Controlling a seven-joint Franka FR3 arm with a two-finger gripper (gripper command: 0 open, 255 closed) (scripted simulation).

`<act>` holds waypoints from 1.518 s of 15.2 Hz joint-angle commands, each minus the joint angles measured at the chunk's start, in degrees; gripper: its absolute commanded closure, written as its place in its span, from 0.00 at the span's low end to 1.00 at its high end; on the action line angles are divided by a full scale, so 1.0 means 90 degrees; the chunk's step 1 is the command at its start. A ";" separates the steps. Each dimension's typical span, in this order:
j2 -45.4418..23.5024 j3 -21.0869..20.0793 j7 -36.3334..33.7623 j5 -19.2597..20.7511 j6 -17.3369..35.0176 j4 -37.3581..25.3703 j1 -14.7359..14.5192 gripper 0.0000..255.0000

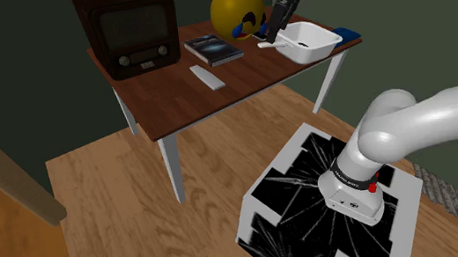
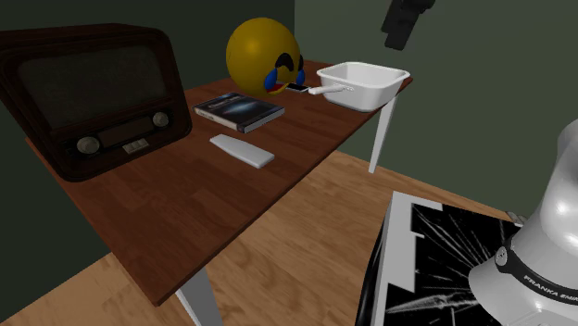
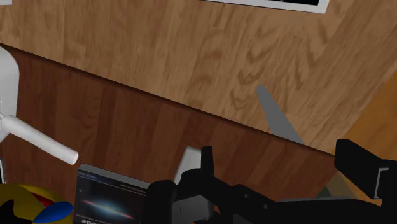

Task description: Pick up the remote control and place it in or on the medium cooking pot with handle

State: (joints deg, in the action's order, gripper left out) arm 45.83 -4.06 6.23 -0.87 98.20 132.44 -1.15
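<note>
Grey remote (image 1: 208, 78) on brown table (image 1: 170, 96), white pot (image 1: 320, 46) near yellow ball (image 1: 236, 7), radio (image 1: 127, 30), book (image 1: 214, 50)

The shoulder view looks down from high beside the stand (image 1: 315, 202), some way off, and faces the table (image 1: 171, 99), with the gripper (image 1: 273, 28) over the table's far corner. The second exterior view sits lower and nearer, by the radio (image 2: 88, 93) at the table end furthest from the gripper (image 2: 400, 32), looking along the top toward it. Both take in the whole tabletop. The wrist view looks down from the gripper (image 3: 286, 191) onto the table's edge and the floor (image 3: 222, 57), and shares the book (image 3: 111, 197) to one side of the gripper with both other views.
</note>
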 commanded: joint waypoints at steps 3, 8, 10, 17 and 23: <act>-0.0441 -0.0031 -0.0120 0.0000 0.0304 -0.0058 0.0072 0.00; -0.1601 -0.0099 -0.0425 0.0023 0.0981 -0.0341 0.0249 0.00; -0.2081 -0.0121 -0.0550 0.0044 0.1214 -0.0507 0.0317 0.00; -0.3799 -0.0148 -0.0993 0.0159 0.1835 -0.1320 0.0514 0.00; -0.5296 -0.0099 -0.1351 0.0269 0.2111 -0.2295 0.0623 0.00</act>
State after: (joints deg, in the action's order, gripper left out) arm 0.62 -5.18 -5.62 1.39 116.80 113.49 4.20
